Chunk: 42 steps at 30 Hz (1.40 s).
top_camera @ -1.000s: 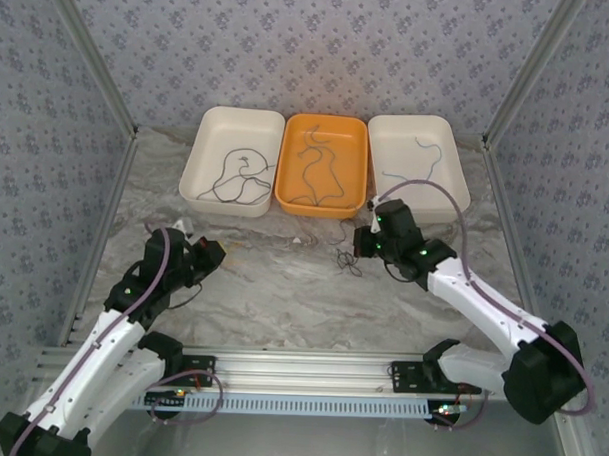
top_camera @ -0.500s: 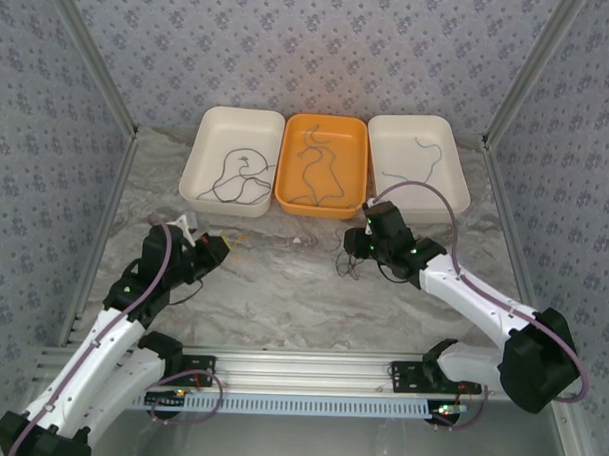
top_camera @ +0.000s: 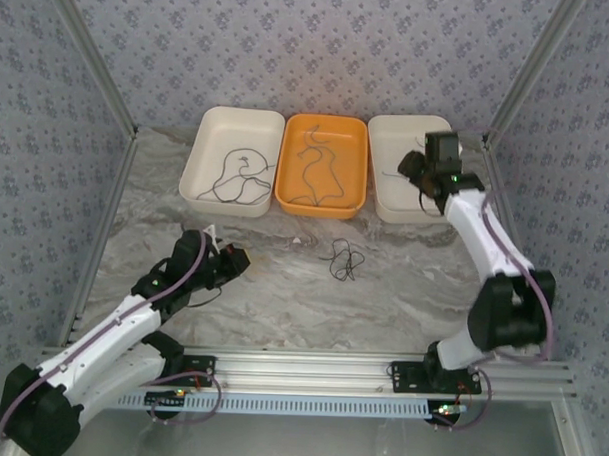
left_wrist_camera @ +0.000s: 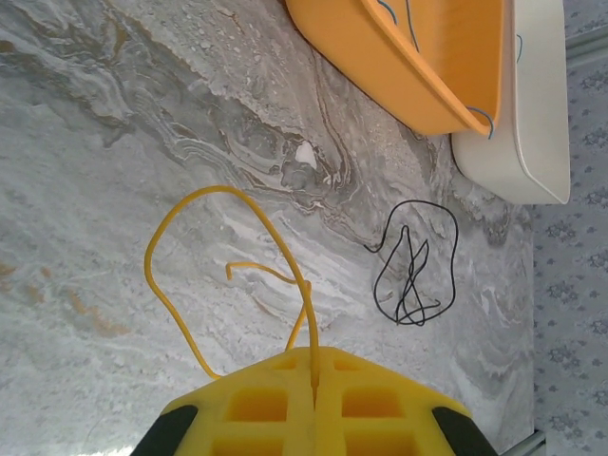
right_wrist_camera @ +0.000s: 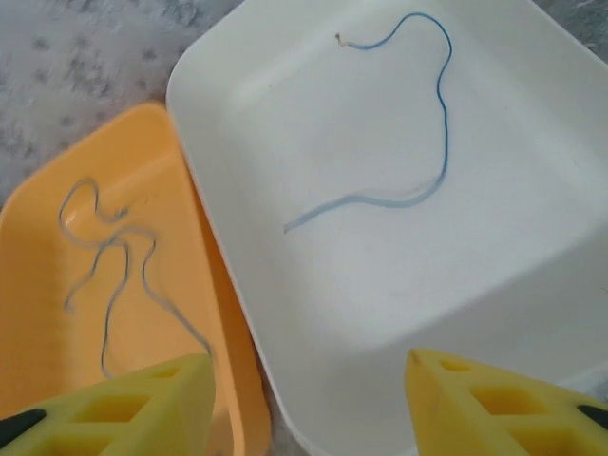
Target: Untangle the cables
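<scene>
Three trays in a row at the far side of the marble-patterned tabletop (top_camera: pixel 282 297), with the orange tray (top_camera: pixel 343 139) in the middle.

- Right gripper (top_camera: pixel 422 172): gone from beside the black tangle (top_camera: pixel 343 259) to above the right white tray (right_wrist_camera: pixel 380 285), just right of the orange tray. Shut a second ago, jaws now parted, nothing seen between them. Reads as reaching in for the blue wire, though unconfirmed: same single blue wire (right_wrist_camera: pixel 442 123) in that tray as before.
- Left gripper (left_wrist_camera: pixel 312 366): clamped on the yellow wire (left_wrist_camera: pixel 217 188), low over the tabletop, nearer than the orange tray and to its left.
- Black tangle: loose on the tabletop just in front of the orange tray, likely the sorting still to do.
- Wires: hair-thin, limp, lying in soft curls and loops.
- Trays: smooth moulded plastic, rounded corners, shallow sloped walls.
- Tabletop: flat, grey-veined.
</scene>
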Motion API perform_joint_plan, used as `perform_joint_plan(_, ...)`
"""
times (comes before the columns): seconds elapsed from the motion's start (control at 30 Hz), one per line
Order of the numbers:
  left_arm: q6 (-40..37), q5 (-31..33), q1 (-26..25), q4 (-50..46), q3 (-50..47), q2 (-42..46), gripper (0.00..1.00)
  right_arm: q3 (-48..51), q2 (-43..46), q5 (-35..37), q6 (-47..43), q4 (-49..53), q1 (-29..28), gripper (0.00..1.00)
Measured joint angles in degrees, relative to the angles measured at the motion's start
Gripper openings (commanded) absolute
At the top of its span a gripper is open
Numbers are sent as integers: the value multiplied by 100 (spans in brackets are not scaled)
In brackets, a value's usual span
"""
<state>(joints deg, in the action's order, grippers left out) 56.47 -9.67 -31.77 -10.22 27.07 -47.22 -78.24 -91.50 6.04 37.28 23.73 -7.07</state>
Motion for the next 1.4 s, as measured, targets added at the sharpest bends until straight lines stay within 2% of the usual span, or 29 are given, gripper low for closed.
perform_joint_plan(0.13, 0, 92, -129, 186, 0, -203, 0, -1128, -1508, -20, 295, 177, 94, 58)
perform_joint_plan(0.33, -9, 184, -177, 284, 4, -238, 0, -1965, -2761, 186, 586, 520, 122, 60)
perform_joint_plan(0.63, -11, 243, -249, 343, 4, -372, 0, -2610, -3539, 457, 577, 870, 369, 66)
perform_joint_plan(0.9, -9, 267, -282, 411, 4, -400, 0, -2761, -3775, 562, 772, 1213, 391, 67)
perform_joint_plan(1.2, -7, 308, -328, 424, 4, -431, 0, -3580, -4306, 713, 1169, 1620, 382, 68)
perform_joint_plan(1.33, -7, 310, -328, 426, 4, -431, 0, -4070, -4645, 883, 1298, 2031, 343, 63)
perform_joint_plan(1.4, -7, 328, -328, 428, 4, -433, 0, -4144, -4695, 984, 1366, 2188, 317, 55)
